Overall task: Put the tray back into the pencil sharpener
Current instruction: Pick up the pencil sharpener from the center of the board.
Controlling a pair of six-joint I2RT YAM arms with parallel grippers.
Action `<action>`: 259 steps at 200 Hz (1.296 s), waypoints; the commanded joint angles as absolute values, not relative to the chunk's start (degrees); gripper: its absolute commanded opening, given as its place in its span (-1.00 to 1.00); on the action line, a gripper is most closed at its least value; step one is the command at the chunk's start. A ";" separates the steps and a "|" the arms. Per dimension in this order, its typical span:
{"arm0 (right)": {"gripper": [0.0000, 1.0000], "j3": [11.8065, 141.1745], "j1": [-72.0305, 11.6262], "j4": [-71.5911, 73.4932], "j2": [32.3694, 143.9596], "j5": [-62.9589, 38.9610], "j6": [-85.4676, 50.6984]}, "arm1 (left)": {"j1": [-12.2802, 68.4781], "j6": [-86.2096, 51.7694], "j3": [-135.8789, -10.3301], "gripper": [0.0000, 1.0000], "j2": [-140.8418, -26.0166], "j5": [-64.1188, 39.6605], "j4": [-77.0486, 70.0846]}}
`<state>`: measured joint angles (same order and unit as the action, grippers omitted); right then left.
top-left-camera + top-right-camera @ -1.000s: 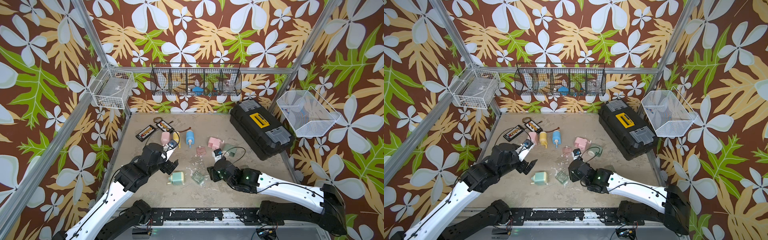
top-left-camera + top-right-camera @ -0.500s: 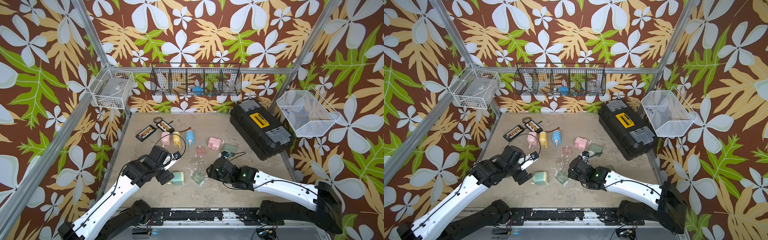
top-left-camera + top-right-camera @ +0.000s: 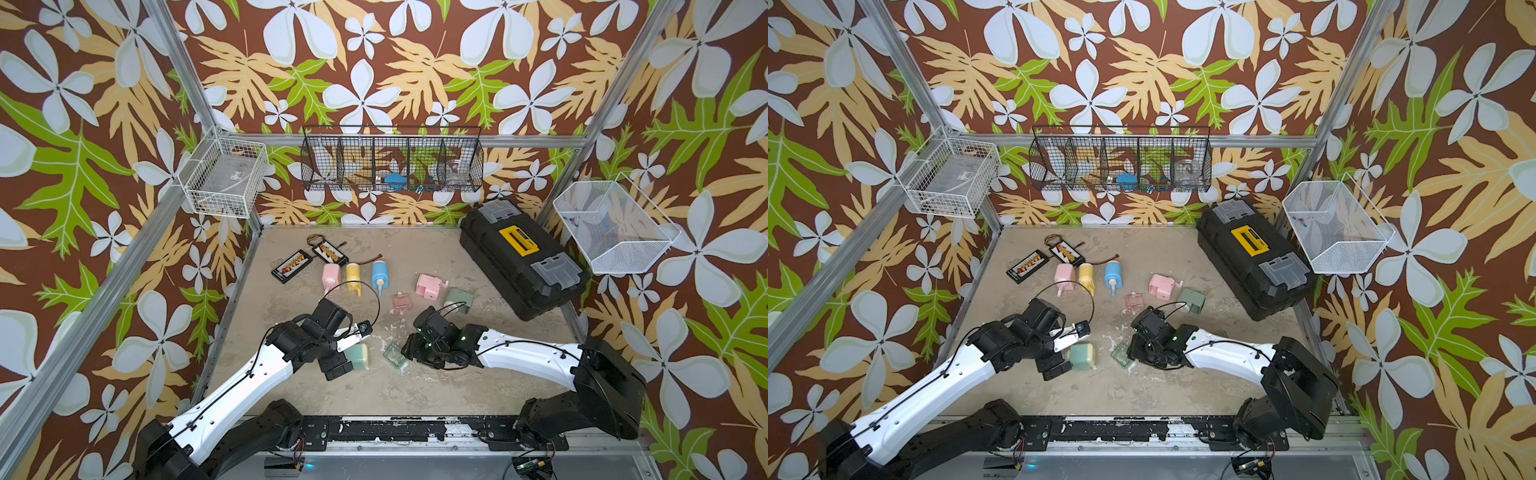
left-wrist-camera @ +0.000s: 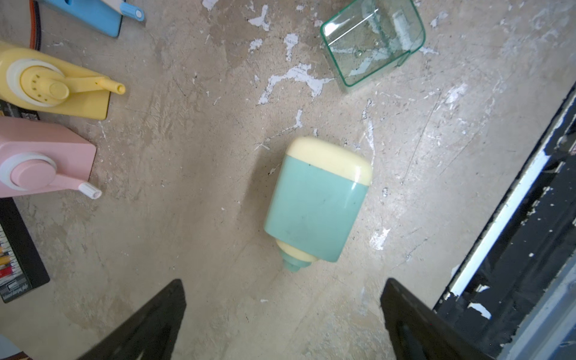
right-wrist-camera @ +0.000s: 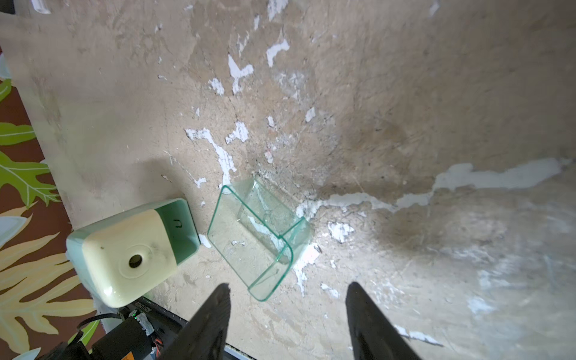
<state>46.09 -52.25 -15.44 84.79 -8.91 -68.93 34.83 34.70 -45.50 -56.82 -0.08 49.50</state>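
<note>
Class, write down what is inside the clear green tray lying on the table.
The clear green tray looks empty; the table shows through it. Nothing covers its inside.

- A robot test cell in a lab.
- An aluminium frame [image 3: 187, 70] boxes in the table [image 3: 415, 386], and leaf-and-flower wallpaper [image 3: 374, 62] covers every wall.
- Two white-and-black arms, the left arm [image 3: 249, 374] and the right arm [image 3: 528, 357], stand on a rail [image 3: 395, 432] at the front edge, with loose cables running along them.
- Three wire bins hang on the walls: a white basket [image 3: 224, 178], a black basket [image 3: 390, 162] and a mesh basket [image 3: 615, 232].
- The tabletop is scuffed and its paint is chipped.
- A toolbox [image 3: 523, 257] lies near the back.
</note>
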 commanded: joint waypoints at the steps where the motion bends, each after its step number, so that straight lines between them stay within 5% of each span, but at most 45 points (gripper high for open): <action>1: 0.19 46.29 -51.69 -13.46 85.89 -11.25 -67.44 | 34.80 36.69 -45.09 1.00 -57.90 -1.27 47.28; 113: 0.18 44.22 -49.32 -13.01 85.68 -13.18 -65.93 | 34.80 42.09 -42.97 0.99 -67.24 -2.81 41.79; 259: 0.09 43.77 -48.63 -12.48 85.47 -14.94 -64.94 | 34.80 41.73 -41.13 0.37 -69.96 -9.82 40.01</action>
